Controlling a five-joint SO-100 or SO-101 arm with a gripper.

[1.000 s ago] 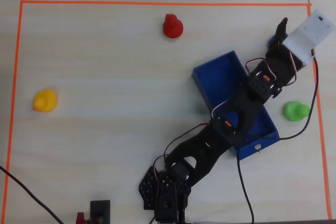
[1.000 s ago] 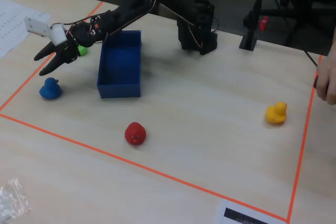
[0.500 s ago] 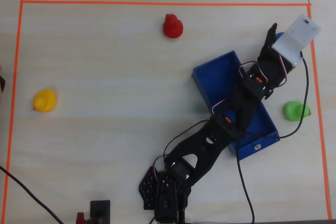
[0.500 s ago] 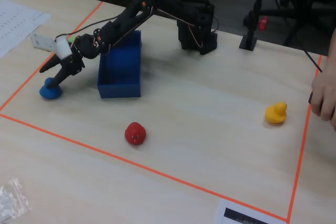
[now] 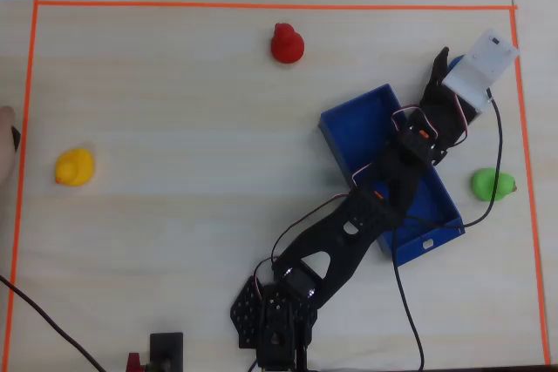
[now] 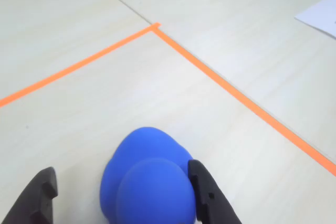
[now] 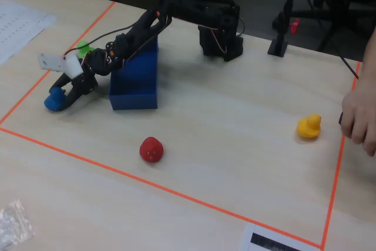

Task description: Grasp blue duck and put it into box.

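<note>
— Stage of the job?
— Early. Blue duck on the table between the spread fingers of the claw, near the far corner of the orange tape border in the wrist view. Right finger touching or nearly so, left one apart; not clenched, nothing lifted.
— Left to do?
— Squeezing, lifting, carrying across to the box, just right of the duck in the fixed view. Box apparently holding nothing yet.
— Surface and surroundings?
— Pale wood-grain tabletop. Red duck near, yellow duck far right, green duck beside the box. A person's hand at the right edge.
</note>
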